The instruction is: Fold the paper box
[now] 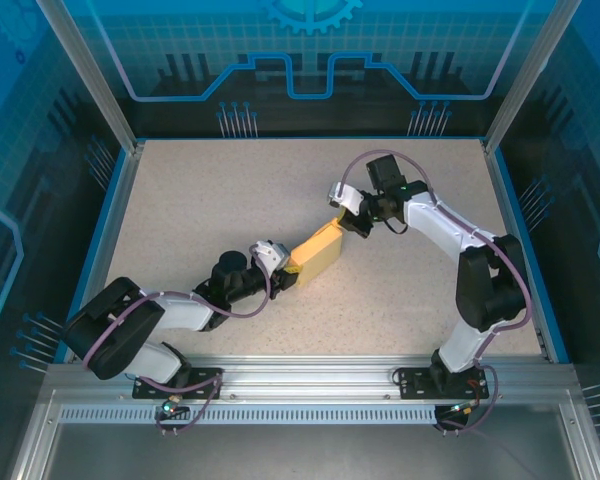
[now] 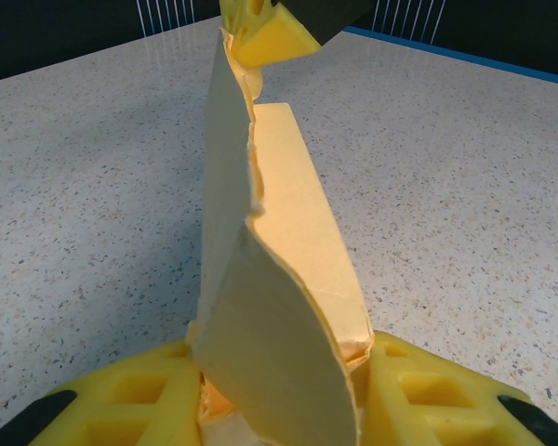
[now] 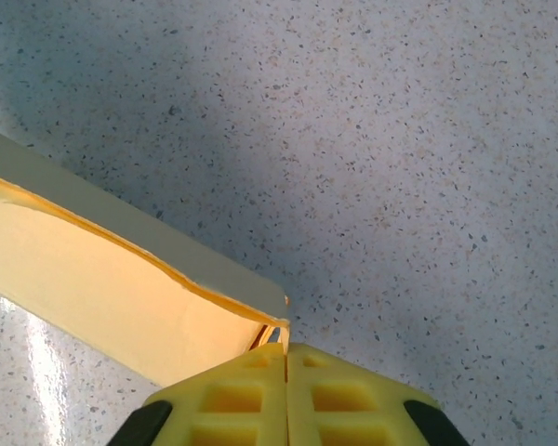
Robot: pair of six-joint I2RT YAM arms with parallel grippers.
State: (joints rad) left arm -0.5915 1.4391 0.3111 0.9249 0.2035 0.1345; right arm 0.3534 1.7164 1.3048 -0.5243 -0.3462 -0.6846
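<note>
The paper box (image 1: 318,252) is a pale yellow three-dimensional cardboard shape held between both arms near the table's middle, slightly above the surface. My left gripper (image 1: 286,266) is shut on the box's near-left end; in the left wrist view its yellow fingers (image 2: 121,400) clamp the box (image 2: 298,232) from both sides, with a curved flap (image 2: 270,353) standing up in front. My right gripper (image 1: 352,222) pinches the far-right corner; in the right wrist view its fingertips (image 3: 251,395) are pressed together on a thin edge of the box (image 3: 102,297).
The speckled grey table (image 1: 210,200) is bordered by a blue rim and transparent blue walls. An aluminium rail (image 1: 310,385) runs along the near edge by the arm bases.
</note>
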